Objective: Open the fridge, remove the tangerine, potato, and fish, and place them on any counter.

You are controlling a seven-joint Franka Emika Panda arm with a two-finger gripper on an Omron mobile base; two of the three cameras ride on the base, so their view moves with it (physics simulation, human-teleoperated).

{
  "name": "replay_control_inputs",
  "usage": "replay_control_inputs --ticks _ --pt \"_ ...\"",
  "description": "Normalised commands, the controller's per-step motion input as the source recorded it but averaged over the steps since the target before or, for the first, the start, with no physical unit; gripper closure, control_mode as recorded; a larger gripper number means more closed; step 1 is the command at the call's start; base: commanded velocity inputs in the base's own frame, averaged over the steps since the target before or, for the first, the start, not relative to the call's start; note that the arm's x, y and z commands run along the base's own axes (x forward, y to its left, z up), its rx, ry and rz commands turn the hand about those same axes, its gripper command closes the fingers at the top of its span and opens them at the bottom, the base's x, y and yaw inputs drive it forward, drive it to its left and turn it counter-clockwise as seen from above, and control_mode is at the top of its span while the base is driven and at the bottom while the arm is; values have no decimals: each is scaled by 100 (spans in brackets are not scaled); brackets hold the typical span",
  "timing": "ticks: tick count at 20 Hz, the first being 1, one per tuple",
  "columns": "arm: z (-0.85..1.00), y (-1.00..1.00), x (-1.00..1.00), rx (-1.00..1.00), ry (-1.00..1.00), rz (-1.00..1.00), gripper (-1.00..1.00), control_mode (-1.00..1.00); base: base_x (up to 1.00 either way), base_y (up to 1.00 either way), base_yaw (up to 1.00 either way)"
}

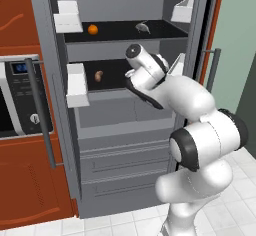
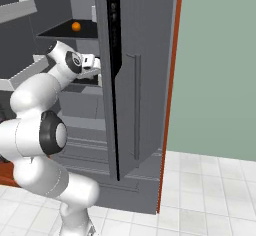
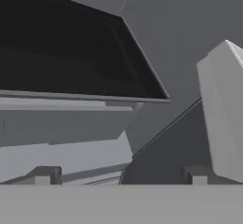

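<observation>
Both doors of the tall matte grey fridge stand swung out, so its front is open to reach. The upper black shelf has bare room between the small round orange tangerine and the slim silvery fish. White door bins jut in at the left edge, and another white bin stands close beside the wide-spread claw, narrowing the right side.

Matt grey fridge, glossy white arm

The tall matt grey fridge has dull black shelves and flat white plastic-looking door bins; beside it, smooth red-brown wood-look cabinet panels; the robot's white shell looks glossy.
</observation>
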Motion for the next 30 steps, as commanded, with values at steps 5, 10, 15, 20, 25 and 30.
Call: replay_control_inputs --ticks 5,10,15,20,25,30 --pt "-5 -62 -23 -5 0 -6 -100 -100 0 0 0" --pt "0 -92 -91 0 -3 -7 -100 -100 0 0 0" --pt "0 -100 -100 0 -10 -4 -100 -100 0 0 0" --pt "6 -98 -84 0 -9 0 -100 -100 0 0 0" --pt "10 33 -52 4 -1 14 -100 -100 0 0 0" --pt "25 100 -21 2 17 29 -100 -100 0 0 0"
